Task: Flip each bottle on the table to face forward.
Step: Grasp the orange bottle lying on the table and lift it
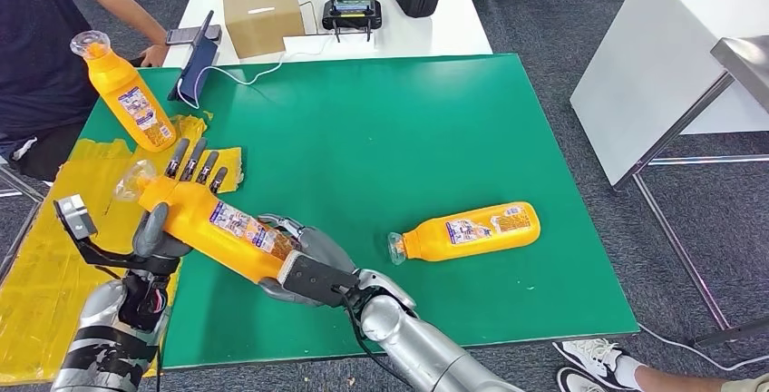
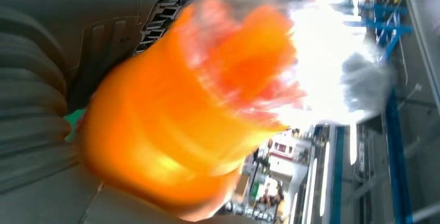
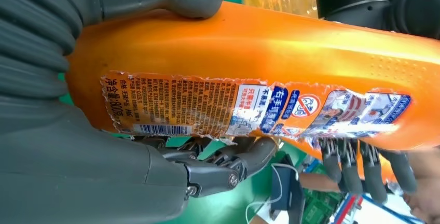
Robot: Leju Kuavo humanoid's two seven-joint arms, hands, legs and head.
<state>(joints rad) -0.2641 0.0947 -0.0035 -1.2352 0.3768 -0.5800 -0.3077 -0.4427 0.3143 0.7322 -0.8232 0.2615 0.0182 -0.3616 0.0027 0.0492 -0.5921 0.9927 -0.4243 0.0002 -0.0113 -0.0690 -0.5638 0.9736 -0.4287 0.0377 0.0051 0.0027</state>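
The green rectangular table mat carries one orange plastic bottle lying on its side; another stands upright at the far left corner. A third orange bottle is held above the mat's left edge, the right hand wrapped round its base and the left hand open at its neck end. Turning looks underway; next it likely needs setting down label-forward.
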